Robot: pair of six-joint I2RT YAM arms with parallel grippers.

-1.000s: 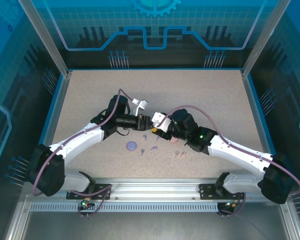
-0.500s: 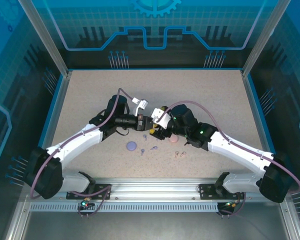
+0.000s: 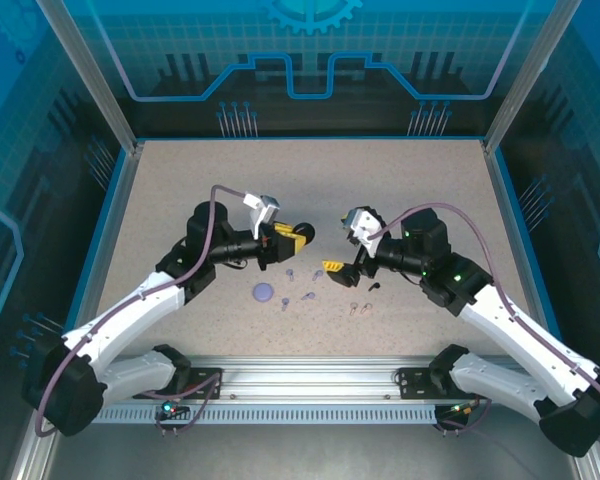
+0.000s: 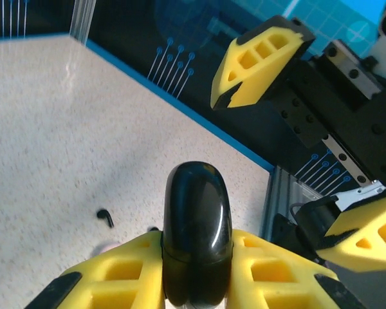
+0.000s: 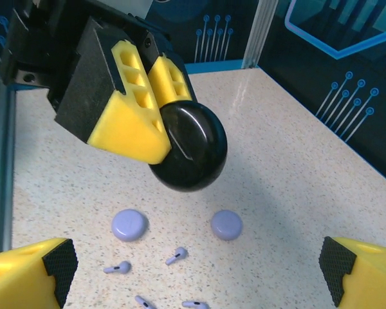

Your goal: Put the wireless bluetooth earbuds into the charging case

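The black charging case (image 5: 192,151) is now pinched between the left fingers (image 4: 109,280), handed over; the right fingers (image 5: 367,267) are spread wide, emptied and drawn back. Below them lavender earbuds (image 5: 175,255) lie, yet to be inserted.

Bright, even overhead light casts soft shadows on the table (image 3: 400,180) and glints on the black case (image 4: 196,219).

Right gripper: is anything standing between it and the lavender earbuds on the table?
Nothing visible does. The lavender earbuds lie on bare table below the open right gripper. The black case, held by the left gripper, hangs above the table farther off, not in the path.
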